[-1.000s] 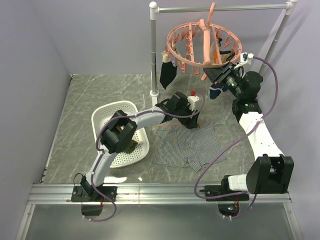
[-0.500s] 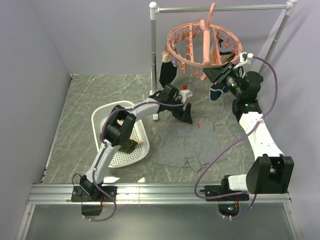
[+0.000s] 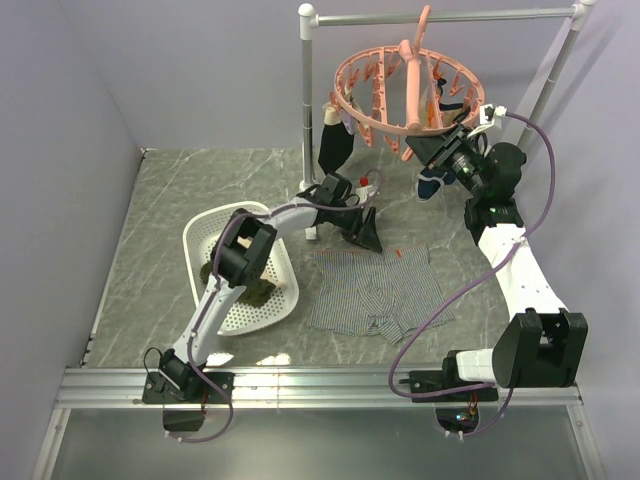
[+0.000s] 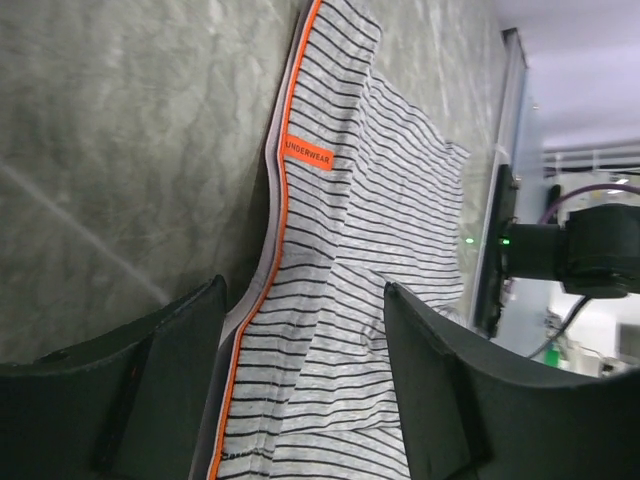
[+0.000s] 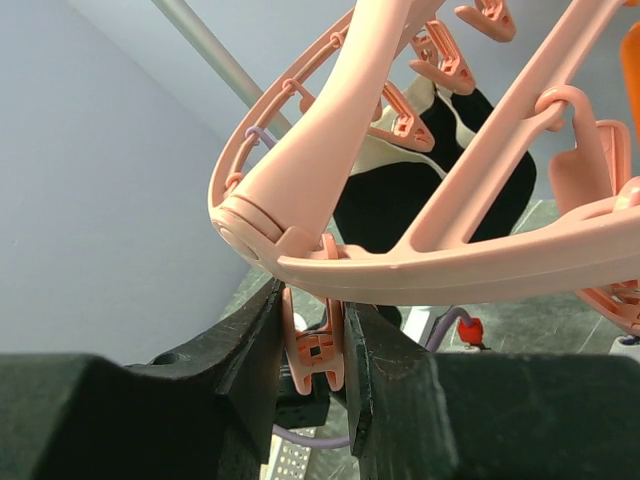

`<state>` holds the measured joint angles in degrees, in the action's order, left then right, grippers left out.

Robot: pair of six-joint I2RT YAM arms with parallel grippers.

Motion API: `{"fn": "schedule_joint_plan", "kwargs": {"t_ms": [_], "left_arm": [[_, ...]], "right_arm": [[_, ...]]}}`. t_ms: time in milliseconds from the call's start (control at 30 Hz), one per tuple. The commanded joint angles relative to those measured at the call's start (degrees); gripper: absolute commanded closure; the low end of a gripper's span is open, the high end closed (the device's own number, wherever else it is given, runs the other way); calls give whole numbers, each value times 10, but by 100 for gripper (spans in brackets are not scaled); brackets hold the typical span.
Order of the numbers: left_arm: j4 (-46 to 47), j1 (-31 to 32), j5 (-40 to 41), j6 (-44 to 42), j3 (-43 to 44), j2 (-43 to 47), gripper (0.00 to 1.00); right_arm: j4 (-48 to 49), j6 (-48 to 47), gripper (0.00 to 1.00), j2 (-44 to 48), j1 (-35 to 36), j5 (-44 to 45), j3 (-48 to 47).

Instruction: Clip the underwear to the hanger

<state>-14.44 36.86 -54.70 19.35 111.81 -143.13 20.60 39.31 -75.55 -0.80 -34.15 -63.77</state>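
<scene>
Two hands, two jobs: my left hand [image 4: 302,290] gapes empty over the waistband [image 4: 281,205] of the underwear [image 3: 375,292], which lies flat on the surface [image 3: 200,190]; my right hand [image 5: 315,335] pinches a peg [image 5: 313,352] of the hanger [image 3: 409,88].

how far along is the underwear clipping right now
Done: right fingers pinch a clip peg on the hanger. In hand: open left fingers straddle the waistband of the underwear, flat on the table. Left: grasp, lift, clip it.
</scene>
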Motion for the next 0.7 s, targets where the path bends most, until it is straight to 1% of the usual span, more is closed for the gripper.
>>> {"fn": "schedule_joint_plan", "kwargs": {"t_ms": [0,167,267,400,667], "left_arm": [[5,9,-34,27,28,-24,30],[52,13,-47,64,25,-36,32],[72,18,-41,72,24,-38,31],[116,24,-49,104,33,-51,34],[140,39,-61,134,52,-78,41]], "right_arm": [[44,-7,100,7,-5,-3,-10],[44,-8,100,4,-5,-4,-10],[43,-7,100,3,-5,-5,-9],[42,-8,100,3,-5,-4,-7],[38,-13,100,4,-5,-1,-7]]}}
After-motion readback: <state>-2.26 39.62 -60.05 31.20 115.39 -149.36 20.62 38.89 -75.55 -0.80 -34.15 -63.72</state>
